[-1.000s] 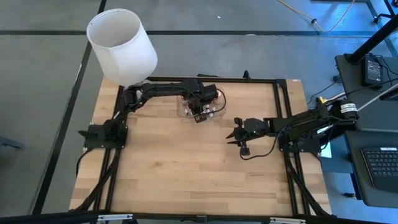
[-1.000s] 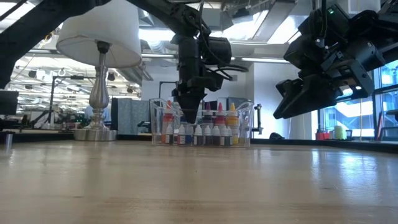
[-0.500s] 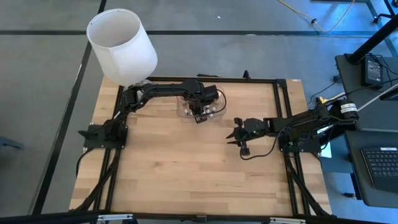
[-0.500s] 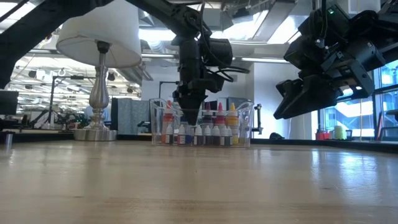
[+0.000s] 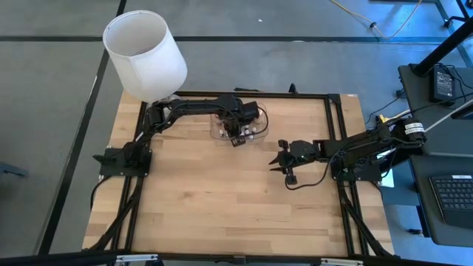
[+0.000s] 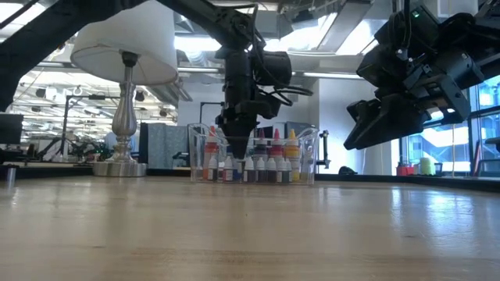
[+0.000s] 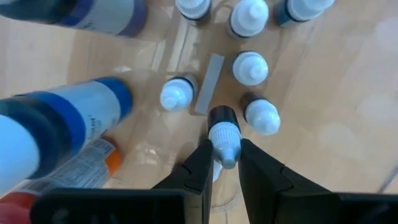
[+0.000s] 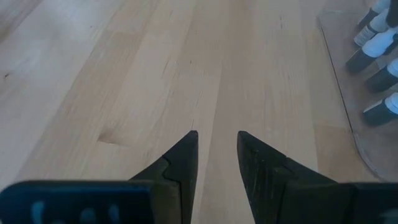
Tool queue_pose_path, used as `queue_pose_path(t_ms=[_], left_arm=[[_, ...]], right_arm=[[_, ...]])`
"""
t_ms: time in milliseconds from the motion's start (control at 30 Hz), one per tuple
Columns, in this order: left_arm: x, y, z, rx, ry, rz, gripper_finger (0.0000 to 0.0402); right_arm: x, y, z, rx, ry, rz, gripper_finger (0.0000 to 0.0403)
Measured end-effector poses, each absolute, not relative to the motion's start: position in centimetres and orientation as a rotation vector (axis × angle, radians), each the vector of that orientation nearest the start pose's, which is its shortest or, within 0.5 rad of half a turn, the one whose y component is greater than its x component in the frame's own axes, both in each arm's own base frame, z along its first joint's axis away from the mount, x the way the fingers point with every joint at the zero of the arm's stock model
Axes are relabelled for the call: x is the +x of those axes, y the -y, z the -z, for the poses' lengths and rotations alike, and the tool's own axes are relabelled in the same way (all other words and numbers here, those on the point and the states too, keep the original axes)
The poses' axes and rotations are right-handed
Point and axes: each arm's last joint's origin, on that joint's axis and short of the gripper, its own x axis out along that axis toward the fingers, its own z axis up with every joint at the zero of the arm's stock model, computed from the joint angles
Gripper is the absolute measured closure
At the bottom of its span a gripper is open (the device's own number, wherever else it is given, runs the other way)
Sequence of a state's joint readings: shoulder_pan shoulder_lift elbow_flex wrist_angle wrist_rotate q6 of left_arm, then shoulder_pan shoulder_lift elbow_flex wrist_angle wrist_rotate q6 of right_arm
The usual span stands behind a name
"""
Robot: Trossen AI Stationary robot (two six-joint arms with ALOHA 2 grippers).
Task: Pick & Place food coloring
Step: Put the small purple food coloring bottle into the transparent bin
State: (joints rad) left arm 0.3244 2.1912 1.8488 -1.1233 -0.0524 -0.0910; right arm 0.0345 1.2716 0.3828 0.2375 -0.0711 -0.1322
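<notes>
Left wrist view shows the left gripper (image 7: 224, 163) pinched on a dark bottle (image 7: 224, 134); lower it the last bit among its neighbours in the tray (image 5: 219, 135) and release it, while the right gripper (image 5: 276, 162) waits narrowly parted, empty.

A robotics lab or open workshop. A wooden table (image 5: 222, 199) carries a black metal frame (image 5: 336, 140) with two mounted arms. Beyond it lie grey floor, ceiling light panels (image 6: 344, 35), far workbenches, and a keyboard (image 5: 452, 198) on a right-hand desk.
</notes>
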Motion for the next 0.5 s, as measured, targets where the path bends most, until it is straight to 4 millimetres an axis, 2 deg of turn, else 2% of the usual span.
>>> queue_pose_path(t_ms=[500], left_arm=[[41.18, -14.24, -19.06, -0.284, -1.464, -0.372, 0.0343]], right_arm=[[21.96, -0.97, -14.45, -0.117, -0.648, -0.146, 0.0288]])
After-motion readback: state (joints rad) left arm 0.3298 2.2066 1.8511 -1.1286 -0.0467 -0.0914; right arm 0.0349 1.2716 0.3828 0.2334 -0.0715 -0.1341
